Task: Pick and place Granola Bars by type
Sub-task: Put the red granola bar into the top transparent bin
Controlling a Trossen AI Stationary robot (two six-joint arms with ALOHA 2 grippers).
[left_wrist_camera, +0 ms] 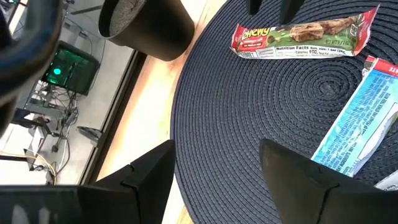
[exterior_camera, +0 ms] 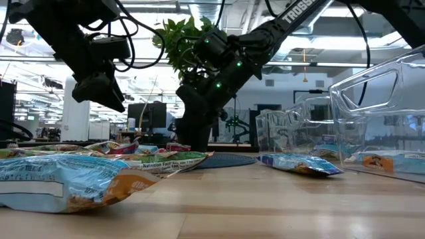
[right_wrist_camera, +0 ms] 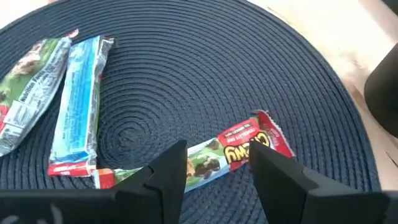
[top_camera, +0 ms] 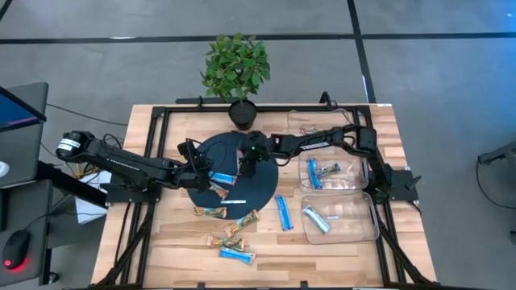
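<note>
Right hand hovers open over red bar (right_wrist_camera: 239, 146).

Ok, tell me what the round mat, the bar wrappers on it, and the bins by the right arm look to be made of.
Round mat: dark blue woven cord or fibre, matte; concentric coiled ridges show.
Red-and-green bar wrapper: thin printed film, glossy, crinkled with crimped ends; probably foil-lined plastic.
Blue bar wrapper: the same shiny, wrinkled film.
Bins: clear rigid plastic; the room shows through and the edges catch light.
</note>
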